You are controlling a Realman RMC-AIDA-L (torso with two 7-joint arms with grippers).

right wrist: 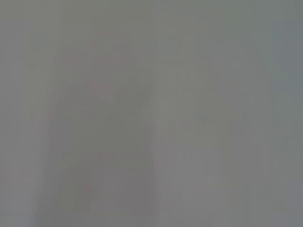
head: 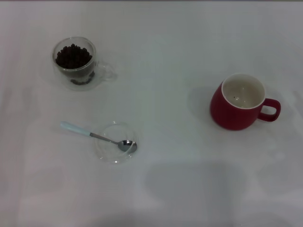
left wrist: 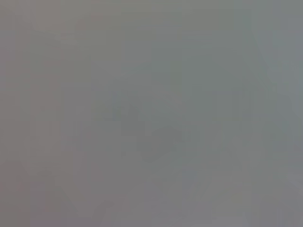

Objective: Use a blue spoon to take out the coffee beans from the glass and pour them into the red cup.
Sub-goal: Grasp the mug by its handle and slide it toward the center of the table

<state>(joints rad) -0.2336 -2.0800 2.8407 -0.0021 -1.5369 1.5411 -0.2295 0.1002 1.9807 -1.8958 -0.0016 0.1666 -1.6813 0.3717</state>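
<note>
Grippers unseen; blue spoon (head: 97,136) on dish (head: 115,142).

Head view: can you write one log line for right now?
blue spoon: bowl in clear dish | coffee beans: in glass | red cup: nearly empty | grippers: unseen

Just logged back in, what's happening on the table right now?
Nothing is being handled; neither gripper shows in any view. The spoon lies untouched with its bowl in the glass dish. The glass holds the coffee beans. The red cup stands to the right, almost empty.
</note>
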